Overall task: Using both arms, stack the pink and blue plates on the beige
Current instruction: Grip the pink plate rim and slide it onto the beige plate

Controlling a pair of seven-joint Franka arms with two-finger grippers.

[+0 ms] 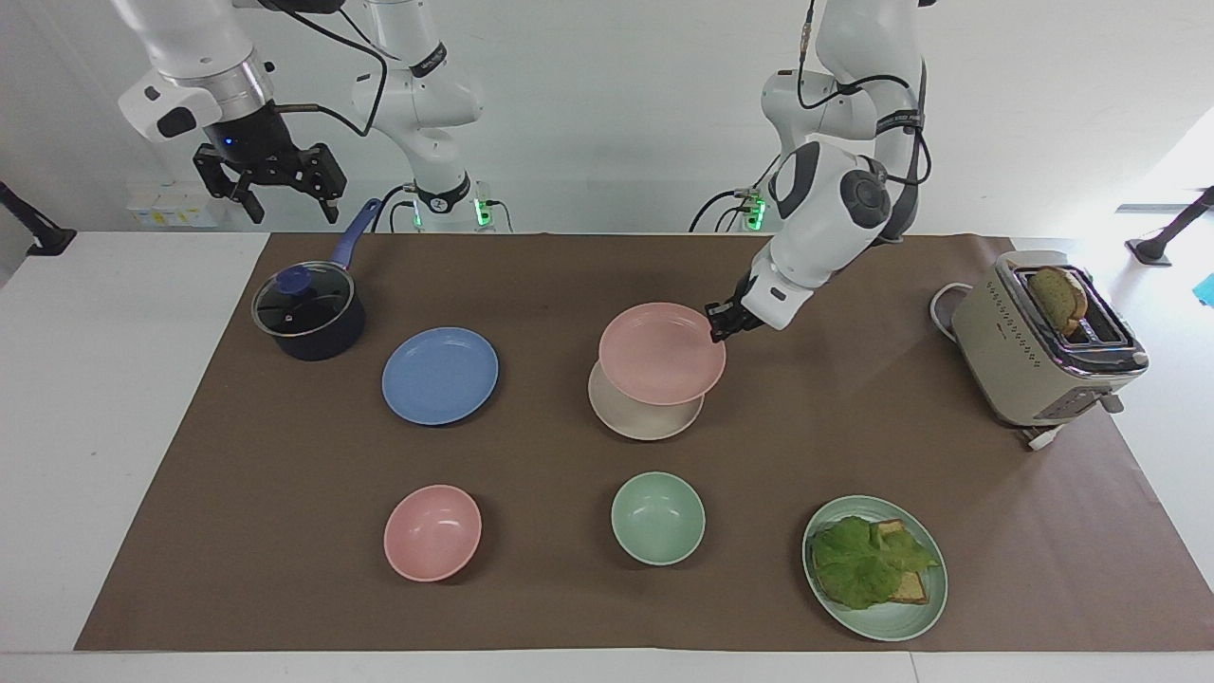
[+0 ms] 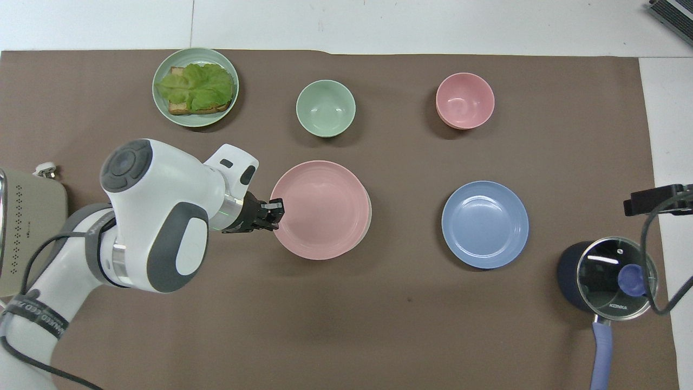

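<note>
So here's your setup: a white table [image 1: 114, 427] with a big brown paper mat [image 1: 531, 285] covering most of it, plain white wall [image 1: 607, 104] at the robots' end, and both arm bases with little green lights where mat meets wall.

Your left gripper [image 1: 718, 323] has its jaws clamped on the rim of the pink plate [image 1: 661, 353], at the edge toward the left arm's end of the table. The plate is up in the air over the beige plate [image 1: 645, 414], and you can see a gap between them in the facing view. From overhead only a thin sliver of beige [image 2: 370, 214] peeks out past the pink plate [image 2: 319, 208].

The blue plate [image 1: 439, 375] sits flat on the mat beside the beige one, toward the right arm's end. Your right gripper [image 1: 275, 194] hangs with jaws wide apart, holding nothing, up over the table edge by the dark pot [image 1: 308, 313] with its glass lid. That arm's just waiting.

Farther from the robots you've got a row: pink bowl [image 1: 432, 531], green bowl [image 1: 657, 518], and a green plate [image 1: 892, 621] with lettuce on toast. A beige toaster [image 1: 1039, 346] with a slice in it sits at the left arm's end, partly off the mat.
</note>
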